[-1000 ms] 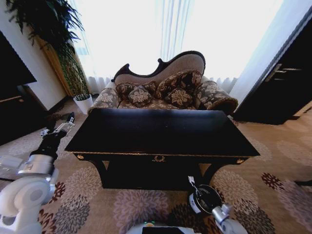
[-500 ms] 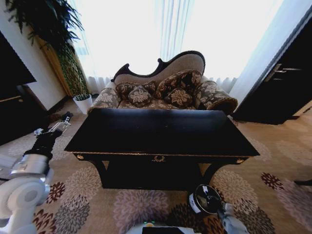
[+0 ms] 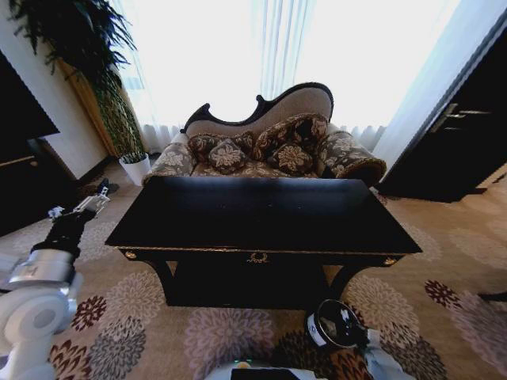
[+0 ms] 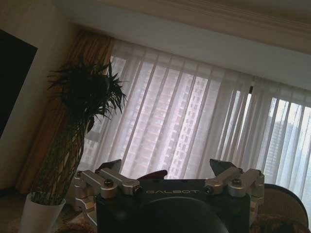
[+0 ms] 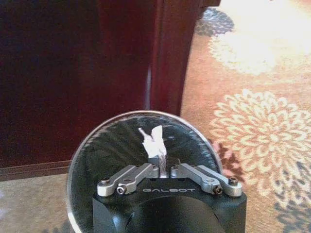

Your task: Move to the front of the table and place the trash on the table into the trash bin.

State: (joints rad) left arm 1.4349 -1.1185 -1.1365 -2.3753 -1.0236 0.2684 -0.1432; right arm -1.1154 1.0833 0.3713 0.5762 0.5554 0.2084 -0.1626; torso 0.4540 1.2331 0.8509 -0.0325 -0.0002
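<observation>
The black table (image 3: 261, 214) stands right in front of me, its glossy top bare. The trash bin (image 3: 334, 324) sits on the carpet by the table's near right leg. In the right wrist view my right gripper (image 5: 163, 168) hangs over the bin's open mouth (image 5: 97, 145), shut on a white crumpled paper scrap (image 5: 153, 141) that sticks out past its tips. My left gripper (image 3: 75, 210) is held out over the carpet left of the table; in its wrist view it (image 4: 166, 167) is open, with nothing between its fingers.
A patterned sofa (image 3: 269, 146) stands behind the table. A white plant pot (image 3: 135, 166) and a tall plant (image 4: 77, 126) are at the back left. Dark furniture lines the left wall (image 3: 20, 170), and a dark door is on the right (image 3: 459, 134). Flowered carpet lies around the bin.
My left arm has barely moved. My right arm has dropped lower beside the bin, toward the head view's bottom edge.
</observation>
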